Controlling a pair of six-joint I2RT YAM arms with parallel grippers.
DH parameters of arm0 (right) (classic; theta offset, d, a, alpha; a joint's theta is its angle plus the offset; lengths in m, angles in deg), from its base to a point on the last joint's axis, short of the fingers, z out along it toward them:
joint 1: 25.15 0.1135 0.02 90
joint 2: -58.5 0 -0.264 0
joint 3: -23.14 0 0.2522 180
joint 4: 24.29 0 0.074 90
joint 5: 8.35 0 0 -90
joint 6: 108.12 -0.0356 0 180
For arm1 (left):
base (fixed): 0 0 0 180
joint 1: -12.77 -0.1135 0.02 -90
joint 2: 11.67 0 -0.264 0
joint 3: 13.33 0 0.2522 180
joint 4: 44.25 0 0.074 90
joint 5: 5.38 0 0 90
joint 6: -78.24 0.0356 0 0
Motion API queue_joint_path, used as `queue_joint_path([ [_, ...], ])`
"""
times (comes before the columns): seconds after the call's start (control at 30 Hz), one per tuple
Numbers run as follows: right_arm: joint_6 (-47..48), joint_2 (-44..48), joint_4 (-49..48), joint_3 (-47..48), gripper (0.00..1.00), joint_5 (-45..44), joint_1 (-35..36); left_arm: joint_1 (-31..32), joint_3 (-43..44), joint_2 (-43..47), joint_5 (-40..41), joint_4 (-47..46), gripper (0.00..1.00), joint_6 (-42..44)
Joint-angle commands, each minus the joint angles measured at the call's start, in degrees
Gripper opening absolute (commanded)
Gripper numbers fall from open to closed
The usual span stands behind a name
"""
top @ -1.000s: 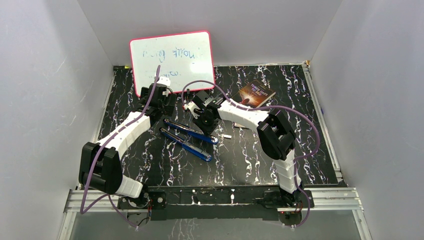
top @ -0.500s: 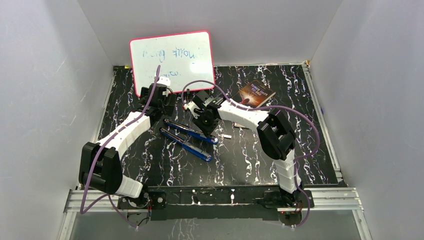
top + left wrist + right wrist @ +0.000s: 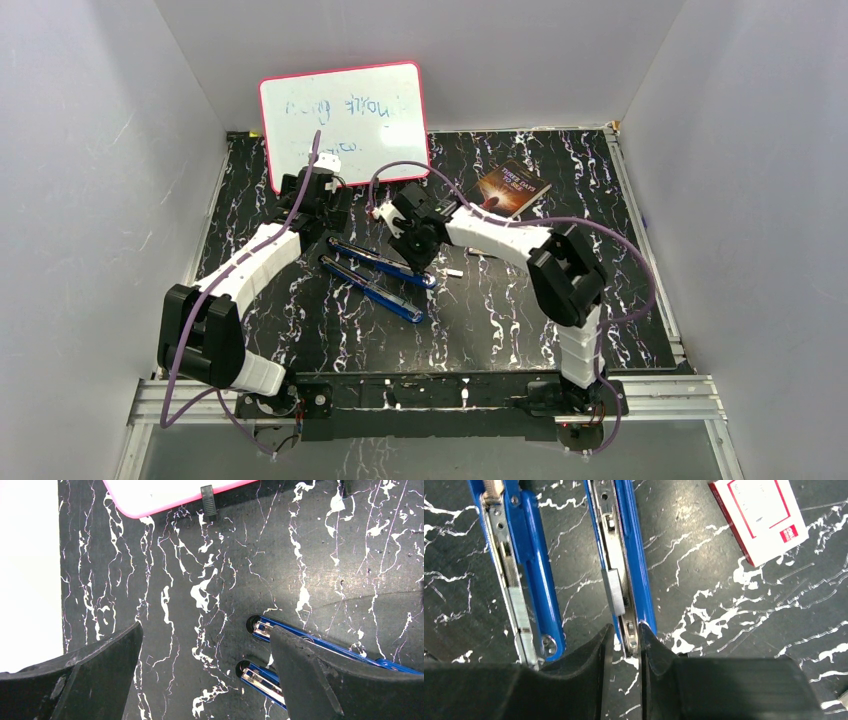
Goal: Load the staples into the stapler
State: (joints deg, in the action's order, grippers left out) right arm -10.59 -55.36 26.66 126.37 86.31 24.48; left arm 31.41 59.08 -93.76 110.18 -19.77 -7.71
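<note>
Right elbow [image 3: 570, 275] swung out; right pincer [image 3: 625, 632] at stapler [image 3: 638, 565].

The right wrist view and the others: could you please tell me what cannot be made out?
- Right wrist: the right gripper hides the near end of one stapler, so whether the staples are seated is unclear.
- Left wrist: a finger of the left gripper and the frame edge cut off most of the staplers.
- Top: whiteboard writing blurred.

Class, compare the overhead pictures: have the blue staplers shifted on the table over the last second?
No. The two blue staplers lie side by side in the same spots below the whiteboard, both unmoved.
</note>
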Motion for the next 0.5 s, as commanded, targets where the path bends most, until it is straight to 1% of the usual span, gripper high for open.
queue_joint_path([
  [0.0, 1.56, 9.45, -11.07, -6.26, 0.32, 0.61, 0.36, 0.35, 0.63, 1.40, 1.18, -0.09, 0.98, 0.49],
  [0.1, 2.95, 17.99, -23.56, -16.01, 0.33, 0.68, 1.02, 0.36, 0.67, 1.40, 1.16, -0.09, 0.98, 0.43],
  [0.2, 4.03, 26.04, -42.24, -29.21, 0.34, 0.72, 1.81, 0.35, 0.67, 1.54, 1.16, -0.09, 0.98, 0.44],
  [0.23, 3.97, 28.09, -50.96, -34.36, 0.34, 0.73, 1.99, 0.40, 0.61, 1.57, 1.16, -0.09, 0.98, 0.45],
  [0.3, 5.43, 30.36, -61.72, -41.12, 0.34, 0.62, 2.29, 0.38, 0.60, 1.64, 1.16, -0.08, 0.98, 0.35],
  [0.37, 9.58, 31.00, -69.20, -45.73, 0.34, -0.24, 3.03, 0.44, 0.65, 1.66, 1.07, -0.09, 0.98, 0.40],
  [0.4, 13.49, 30.80, -71.40, -47.35, 0.36, 1.56, 3.33, 0.45, 0.65, 1.71, 1.01, -0.09, 0.98, 0.38],
  [0.47, 19.72, 30.00, -74.63, -49.95, 0.36, 1.23, 4.79, 0.44, 0.60, 1.75, 1.04, -0.08, 0.98, 0.40],
])
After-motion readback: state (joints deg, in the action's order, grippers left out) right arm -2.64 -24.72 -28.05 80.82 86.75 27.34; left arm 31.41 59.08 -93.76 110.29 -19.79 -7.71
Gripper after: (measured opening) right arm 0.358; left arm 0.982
